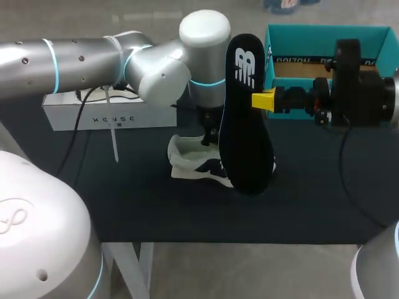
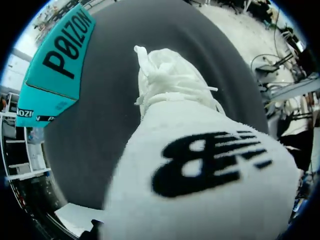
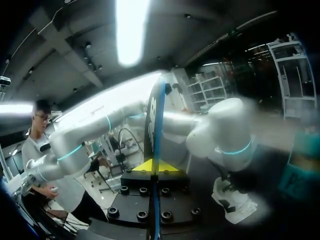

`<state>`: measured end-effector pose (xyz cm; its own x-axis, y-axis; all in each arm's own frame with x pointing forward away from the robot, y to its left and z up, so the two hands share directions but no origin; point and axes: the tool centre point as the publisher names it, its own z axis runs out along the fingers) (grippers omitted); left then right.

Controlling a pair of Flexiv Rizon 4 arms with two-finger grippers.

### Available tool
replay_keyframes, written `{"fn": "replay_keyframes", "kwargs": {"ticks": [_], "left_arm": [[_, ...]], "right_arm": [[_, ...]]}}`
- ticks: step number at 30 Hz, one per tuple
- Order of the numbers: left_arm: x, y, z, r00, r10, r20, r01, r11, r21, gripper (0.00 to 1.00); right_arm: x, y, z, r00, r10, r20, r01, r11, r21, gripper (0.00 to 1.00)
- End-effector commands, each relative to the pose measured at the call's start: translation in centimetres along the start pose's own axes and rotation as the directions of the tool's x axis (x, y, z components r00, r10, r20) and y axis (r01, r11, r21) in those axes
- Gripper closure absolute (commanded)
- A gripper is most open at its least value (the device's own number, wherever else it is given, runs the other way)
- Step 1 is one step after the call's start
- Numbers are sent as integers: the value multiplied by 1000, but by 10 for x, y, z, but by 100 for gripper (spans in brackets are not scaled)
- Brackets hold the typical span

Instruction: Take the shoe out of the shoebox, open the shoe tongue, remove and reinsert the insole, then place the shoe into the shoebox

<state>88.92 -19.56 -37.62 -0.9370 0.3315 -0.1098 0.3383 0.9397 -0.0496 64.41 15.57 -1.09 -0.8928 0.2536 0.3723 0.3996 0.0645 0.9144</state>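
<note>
While the shoe (image 1: 190, 159) lies on the dark table (image 1: 124, 193), out of its box, the insole (image 1: 246, 124) is held apart from it in the air. The right gripper (image 1: 264, 99), which comes in level from the right, is closed on the insole: in the right wrist view the thin black edge of the insole rises from between the two yellow tips, one pressed to each face. The insole stands nearly upright, black, with a white mark near its upper end. In the head view its lower end overlaps the shoe's right part; whether the two touch cannot be told. The shoe is white with dark side markings. The left arm (image 1: 93, 59) reaches in from the left and turns down over the shoe, with the left gripper (image 1: 204, 140) at the shoe's opening, partly hidden behind the insole. How it stands, and whether it has hold of the shoe, cannot be told. In the left wrist view the white upper with a black mark is directly ahead, with the white laces (image 2: 170, 75) bunched beyond it. The teal shoebox (image 1: 324, 30) stands open at the far right of the table, behind the right gripper and apart from the shoe. A long white box (image 1: 106, 115) lies at the far left under the left arm.
</note>
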Motion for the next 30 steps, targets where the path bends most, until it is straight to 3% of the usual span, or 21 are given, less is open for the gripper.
{"fn": "replay_keyframes", "kwargs": {"ticks": [1, 4, 17, 21, 30], "left_arm": [[-5, -1, -25, 915, 401, -37, -403, 915, -37, 100], [-3, 6, -41, 923, 383, 44, -381, 924, -45, 100], [-3, 6, -41, 923, 383, 44, -381, 924, -45, 100], [0, -7, -54, 849, 528, 15, -526, 848, -63, 100], [1, -13, -82, 659, 751, 24, -752, 659, 19, 100]], "right_arm": [[0, -1, 3, 1000, 1, 3, -1, 1000, 1, 100], [0, -1, 3, 1000, 1, 3, -1, 1000, 1, 100], [0, -1, 3, 1000, 1, 3, -1, 1000, 1, 100], [0, -1, 3, 1000, 1, 3, -1, 1000, 1, 100], [0, -1, 3, 1000, 1, 3, -1, 1000, 1, 100]]}}
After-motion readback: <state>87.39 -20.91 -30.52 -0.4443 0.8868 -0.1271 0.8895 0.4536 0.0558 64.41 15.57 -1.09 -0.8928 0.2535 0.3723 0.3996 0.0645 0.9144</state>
